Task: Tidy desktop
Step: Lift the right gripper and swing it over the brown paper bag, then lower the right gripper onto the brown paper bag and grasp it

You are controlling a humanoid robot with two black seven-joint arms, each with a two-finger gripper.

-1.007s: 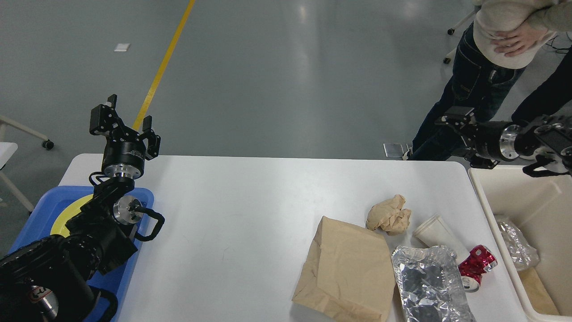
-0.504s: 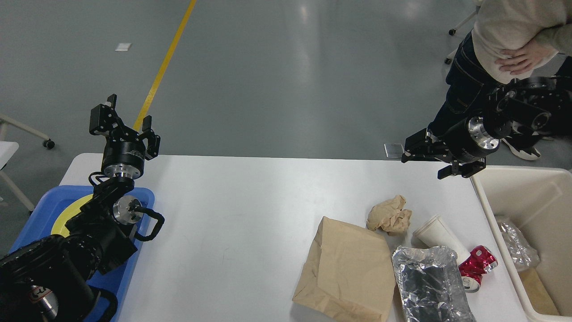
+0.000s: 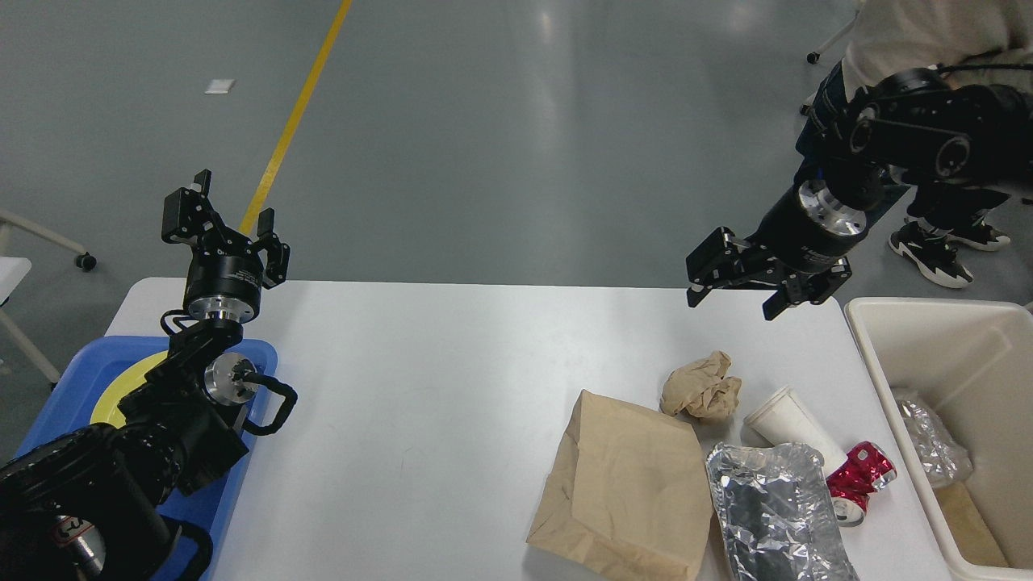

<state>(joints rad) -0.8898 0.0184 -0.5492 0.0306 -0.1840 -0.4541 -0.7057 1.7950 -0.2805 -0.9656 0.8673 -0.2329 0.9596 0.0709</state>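
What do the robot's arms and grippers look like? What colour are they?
Both arms are black and chunky, made of rounded segments. Each has a shiny silver metal ring at the wrist, just behind the gripper. The left gripper and right gripper are black, with two blocky fingers each. A black cable loops beside the left arm's wrist, and a small red-and-white sticker sits low on that arm.

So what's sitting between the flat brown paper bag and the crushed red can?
In the head view, a crinkled foil bag lies between the paper bag and the red can, with a tipped white paper cup just behind it.
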